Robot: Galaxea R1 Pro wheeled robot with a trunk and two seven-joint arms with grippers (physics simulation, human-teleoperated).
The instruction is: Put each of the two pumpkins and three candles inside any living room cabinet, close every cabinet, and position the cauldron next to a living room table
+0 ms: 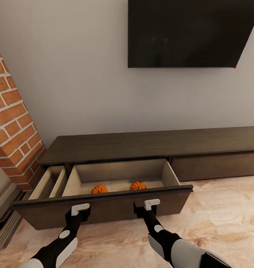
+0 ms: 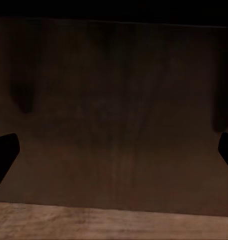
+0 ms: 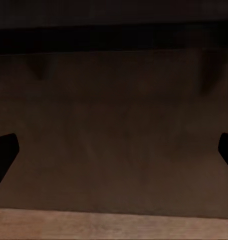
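Head view gives me the cabinet (image 1: pixel 149 145) with its wide drawer (image 1: pixel 104 208) pulled out, and both my grippers sit right against that drawer's dark front panel. My left gripper (image 1: pixel 81 209) is at the panel's left half, my right gripper (image 1: pixel 152 204) at its right half. Just beyond and above each one, inside the tan drawer, lies a pumpkin: one (image 1: pixel 99 189) past the left tool, the other (image 1: pixel 137 185) past the right. On both wrist cameras my fingertips (image 2: pixel 4 150) (image 3: pixel 4 150) stand wide apart at the frame edges, nothing between them, facing the brown panel closely, with wood floor (image 1: pixel 224 216) below.
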